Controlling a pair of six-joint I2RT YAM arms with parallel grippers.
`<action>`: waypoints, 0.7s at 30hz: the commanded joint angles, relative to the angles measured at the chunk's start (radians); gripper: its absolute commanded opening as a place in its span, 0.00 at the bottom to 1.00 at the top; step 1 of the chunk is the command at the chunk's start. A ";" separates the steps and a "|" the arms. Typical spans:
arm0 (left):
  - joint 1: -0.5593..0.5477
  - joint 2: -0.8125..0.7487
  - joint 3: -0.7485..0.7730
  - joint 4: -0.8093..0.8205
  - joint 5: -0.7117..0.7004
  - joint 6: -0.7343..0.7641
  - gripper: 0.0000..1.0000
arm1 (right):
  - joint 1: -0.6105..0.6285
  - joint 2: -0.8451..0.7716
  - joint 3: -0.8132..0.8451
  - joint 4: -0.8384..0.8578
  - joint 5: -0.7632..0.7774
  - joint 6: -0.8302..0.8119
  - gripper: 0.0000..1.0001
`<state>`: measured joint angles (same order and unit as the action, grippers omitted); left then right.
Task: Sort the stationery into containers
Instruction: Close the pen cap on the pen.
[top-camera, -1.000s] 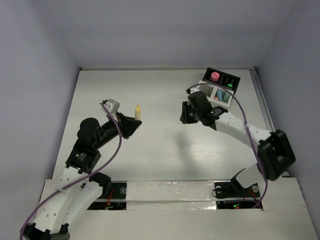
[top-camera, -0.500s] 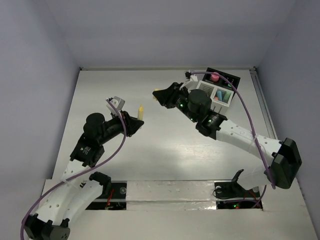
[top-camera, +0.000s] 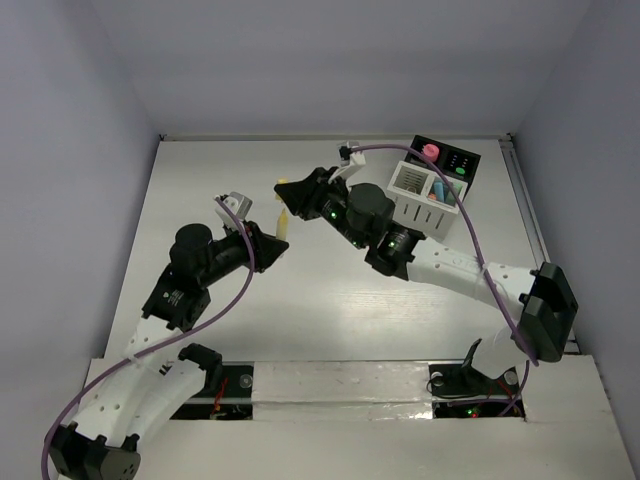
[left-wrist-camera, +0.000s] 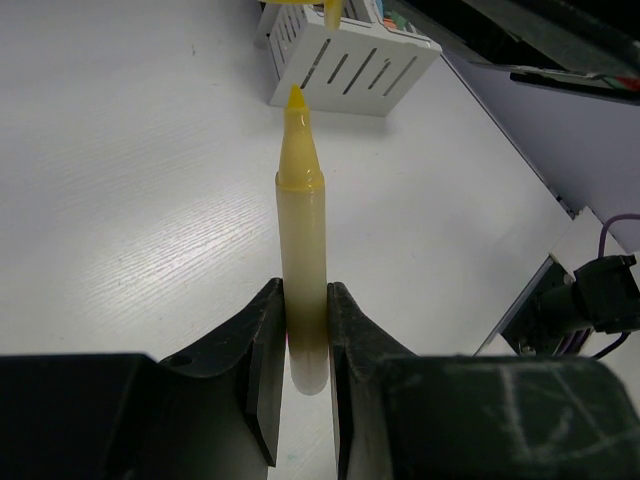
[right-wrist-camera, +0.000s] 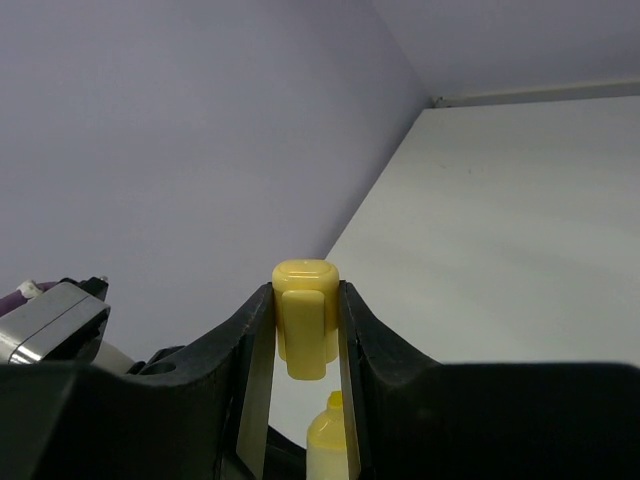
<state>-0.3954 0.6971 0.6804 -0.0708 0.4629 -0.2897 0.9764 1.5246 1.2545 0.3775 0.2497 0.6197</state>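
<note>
Left gripper (left-wrist-camera: 303, 322) clamps pen (left-wrist-camera: 302, 235), tip outward. Right gripper (right-wrist-camera: 305, 335) pinches cap (right-wrist-camera: 305, 290) just beyond tip, nearly on pen's axis.

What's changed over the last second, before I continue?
The right arm swung left from beside the boxes toward the yellow pen; the yellow cap in the right fingers is now close to the pen's tip. The left fingers kept the pen clamped upright, nearly in place.

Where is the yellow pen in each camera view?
Top external: the yellow pen is left of centre, in the left gripper.
Left wrist: centre, between the fingers.
Right wrist: bottom edge, only its end.
Shared landmark: the yellow cap in the right gripper.
</note>
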 joint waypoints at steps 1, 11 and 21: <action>0.004 -0.018 0.011 0.051 0.002 0.004 0.00 | 0.011 -0.004 0.028 0.070 0.060 -0.031 0.12; 0.004 -0.036 0.015 0.045 -0.039 0.009 0.00 | 0.030 0.014 0.039 0.020 0.103 -0.049 0.12; 0.004 -0.039 0.019 0.043 -0.056 0.011 0.00 | 0.070 0.040 0.052 -0.006 0.118 -0.058 0.12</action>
<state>-0.3954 0.6735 0.6804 -0.0769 0.4137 -0.2893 1.0203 1.5589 1.2568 0.3599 0.3416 0.5789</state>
